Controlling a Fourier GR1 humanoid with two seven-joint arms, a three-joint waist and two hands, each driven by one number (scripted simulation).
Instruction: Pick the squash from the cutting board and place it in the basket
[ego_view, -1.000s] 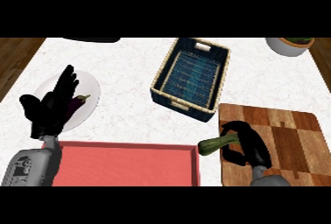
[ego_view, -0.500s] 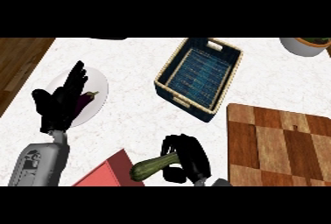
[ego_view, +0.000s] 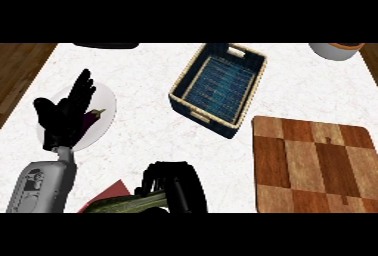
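1. At the counter's 6 o'clock edge, squash (ego_view: 127, 203) is held up in the right hand (ego_view: 173, 186), well off the cutting board (ego_view: 314, 162).
2. Right hand's fingers curl around the squash; left hand (ego_view: 65, 116) rests at 9 o'clock, fingers straight, above plate (ego_view: 103, 107).
3. One squash, one basket (ego_view: 218, 87), one board, one plate.

Single head view, aimed steeply down at the tabletop (ego_view: 155, 75), set close, forearms entering from lower edge, no second view.
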